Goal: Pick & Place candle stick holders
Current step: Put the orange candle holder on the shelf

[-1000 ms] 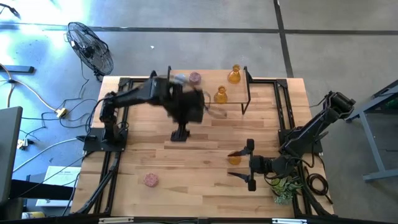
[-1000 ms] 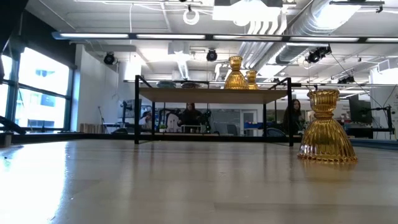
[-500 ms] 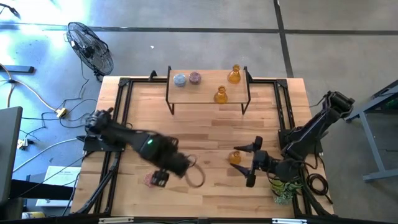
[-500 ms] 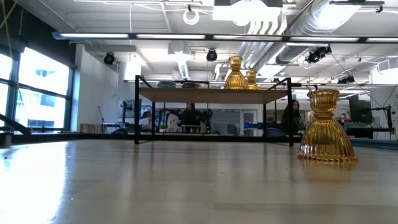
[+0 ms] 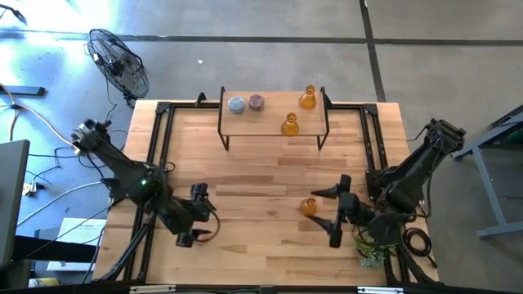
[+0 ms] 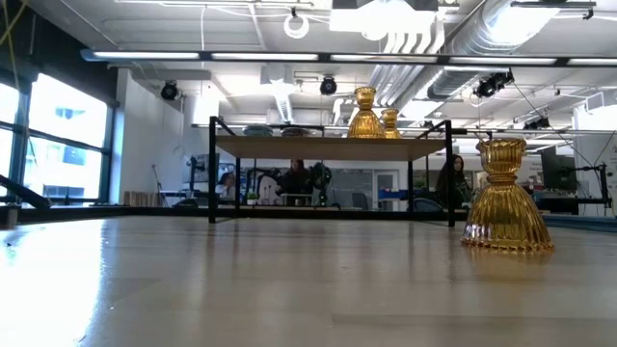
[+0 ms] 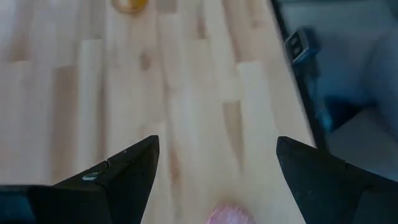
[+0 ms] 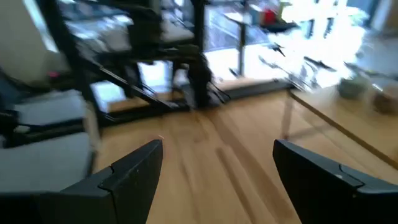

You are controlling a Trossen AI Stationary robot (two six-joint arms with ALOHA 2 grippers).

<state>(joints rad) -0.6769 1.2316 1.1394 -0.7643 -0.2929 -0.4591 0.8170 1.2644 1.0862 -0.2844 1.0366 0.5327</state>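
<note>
An amber candle stick holder (image 5: pixel 309 207) (image 6: pixel 507 198) stands on its base on the table, near right. In the high view it shows at the fingertips of my open right gripper (image 5: pixel 321 211) (image 8: pixel 217 149), but the right wrist view has nothing between the fingers. My open left gripper (image 5: pixel 197 217) (image 7: pixel 217 149) hangs slanting down at the near left. A pink holder (image 7: pixel 227 215) shows on the table just below and between its fingers. On the raised shelf (image 5: pixel 274 114) at the far edge stand a pale blue holder (image 5: pixel 236 104), a pink one (image 5: pixel 257 102) and two amber ones (image 5: pixel 308 99) (image 5: pixel 290 125).
Black frame rails (image 5: pixel 159 139) run along the table's left and right sides. A green plant (image 5: pixel 374 245) lies at the near right corner behind my right gripper. The shelf's black legs (image 6: pixel 212 173) stand on the far part of the table. Bare wood lies in the table's middle.
My left gripper has swung from the far shelf toward the table's near left and gone down over the pink holder there, staying open. My right gripper has risen a little and tipped up toward level beside the amber holder, which has not moved.
</note>
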